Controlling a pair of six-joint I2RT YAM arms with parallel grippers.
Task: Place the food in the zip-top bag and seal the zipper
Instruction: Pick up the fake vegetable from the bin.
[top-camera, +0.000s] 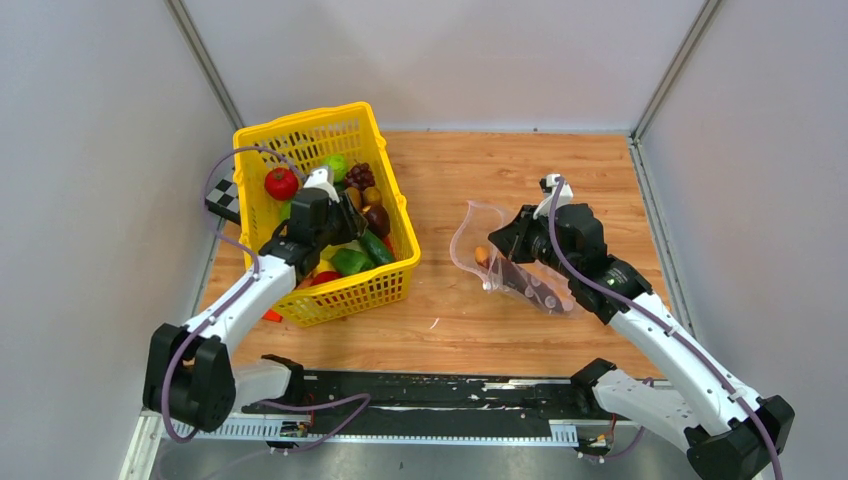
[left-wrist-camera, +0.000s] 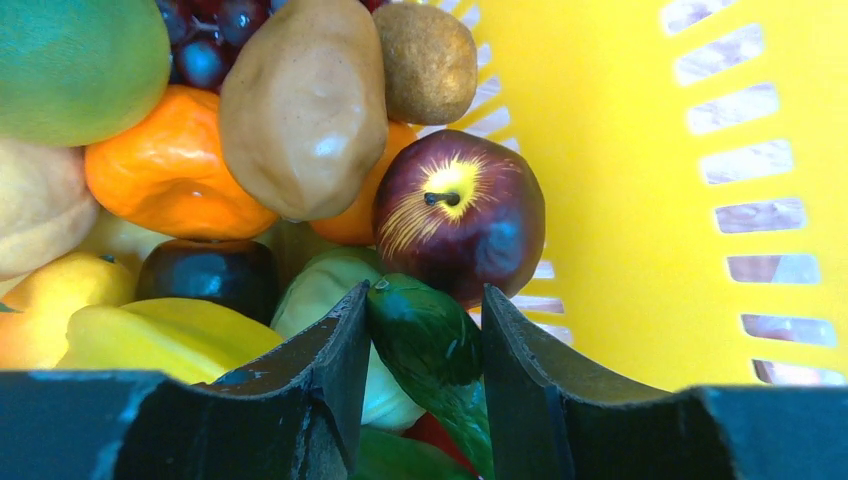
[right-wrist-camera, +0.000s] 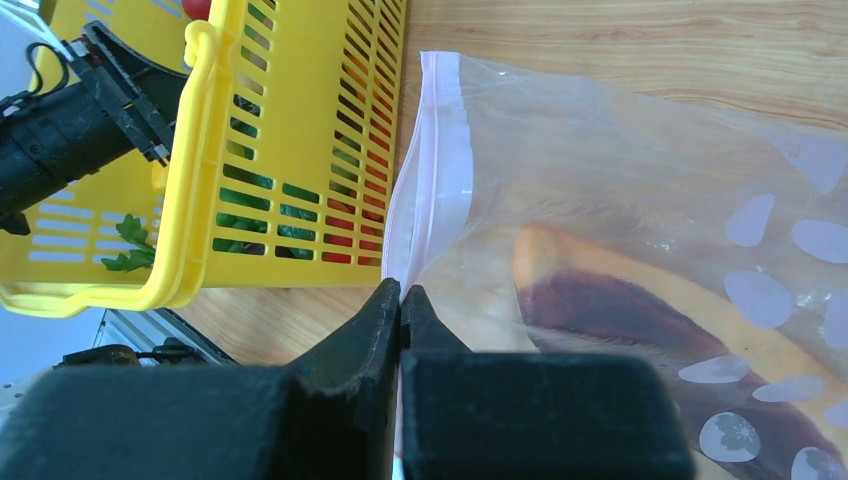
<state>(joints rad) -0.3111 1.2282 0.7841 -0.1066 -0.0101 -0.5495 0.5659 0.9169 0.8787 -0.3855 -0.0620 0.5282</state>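
The left gripper (left-wrist-camera: 427, 295) has its jaws around a shiny green cucumber (left-wrist-camera: 432, 345) in the yellow basket (left-wrist-camera: 620, 200). They may not be squeezing yet, so it could slip. The right gripper (right-wrist-camera: 401, 297) pinches the zipper (right-wrist-camera: 437, 150) of the zip-top bag (right-wrist-camera: 620, 150) beside the basket. The floppy mouth may close.

Glossy food (left-wrist-camera: 460, 215), clear plastic zip-top bag (right-wrist-camera: 620, 150), wood-grain table (top-camera: 520, 180).

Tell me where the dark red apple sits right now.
Left wrist view: the dark red apple lies in the yellow basket near its right-hand wall, just beyond the green vegetable between the fingers of the left gripper.
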